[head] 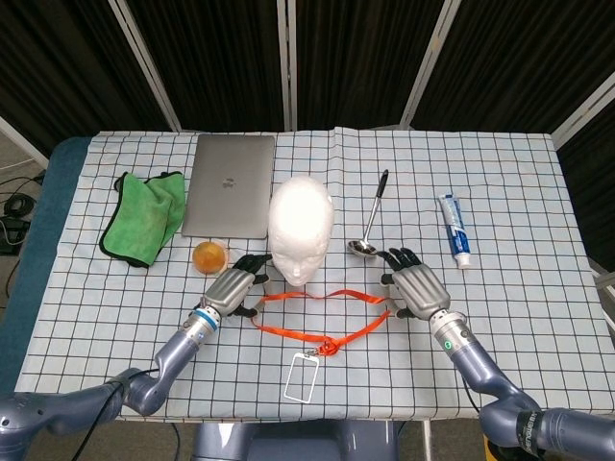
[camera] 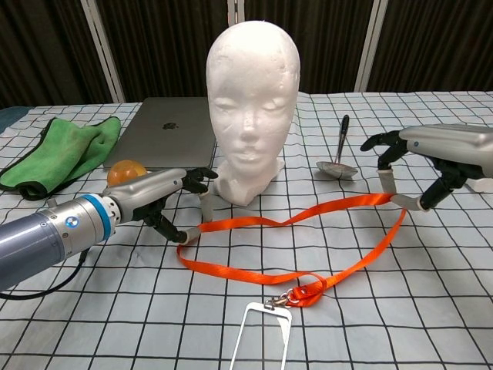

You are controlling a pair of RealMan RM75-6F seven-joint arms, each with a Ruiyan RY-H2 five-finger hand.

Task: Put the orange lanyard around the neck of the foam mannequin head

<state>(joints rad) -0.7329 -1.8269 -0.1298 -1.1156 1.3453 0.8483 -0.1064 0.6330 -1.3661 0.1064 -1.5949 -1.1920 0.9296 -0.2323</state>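
My left hand pinches one end of the orange lanyard between thumb and a fingertip, just in front of the foam mannequin head; my right hand pinches the far end the same way, other fingers spread. The strap's loop lies stretched left to right between my hands, mostly on the checked table, lifted a little at both ends, and its clip and clear badge holder lie toward the near table edge. The head stands upright, facing me, just behind the loop. I think the holder has nothing in it, though it is partly cut off. Beside the head lie a ladle and an orange ball; a laptop lies behind.
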